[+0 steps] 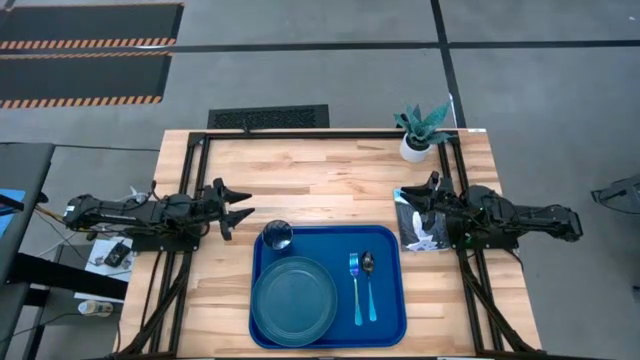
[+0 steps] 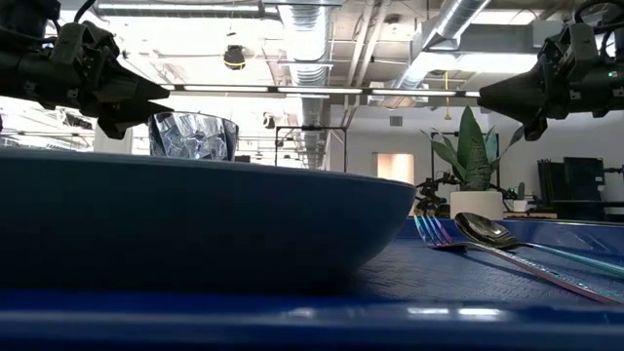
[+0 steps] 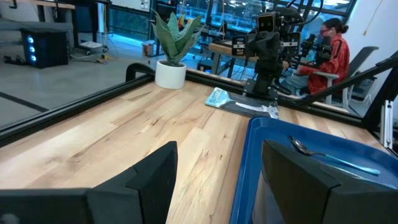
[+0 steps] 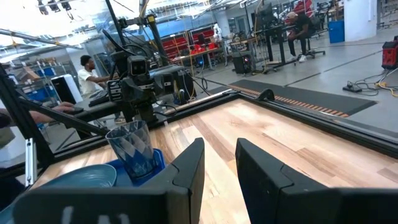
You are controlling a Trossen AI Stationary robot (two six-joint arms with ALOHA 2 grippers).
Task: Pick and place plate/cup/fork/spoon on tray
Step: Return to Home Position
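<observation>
We see a pale wooden surface [image 1: 330,180] framed by dark rails, standing on a grey floor with hazard-striped mats at the upper left of the high view. A potted plant [image 1: 420,130] sits near the surface's upper right corner, and a grey mat [image 1: 415,225] lies at the right edge under the right arm. Beyond the surface the wrist views show a workshop — desks, cables, and seated people, one in a red top [image 3: 329,46].

The tray [image 1: 385,320] lies at the lower centre of the high view, bright blue with rounded corners. On it the plate [image 1: 294,298] fills the lower left part, teal and round. The cup [image 1: 277,235], clear and faceted, stands upright in the tray's upper left corner, just above the plate. The fork [image 1: 355,285] and spoon [image 1: 368,283] lie side by side in the tray's right half, heads toward the top, light blue handles toward the bottom.

The left tool [image 1: 238,203] hovers over bare wood left of the tray's upper corner, fingers parted and holding nothing. The right tool [image 1: 410,200] hovers just off the tray's upper right corner, fingers also parted — empty. Open wood stretches between tray and far rail.
</observation>
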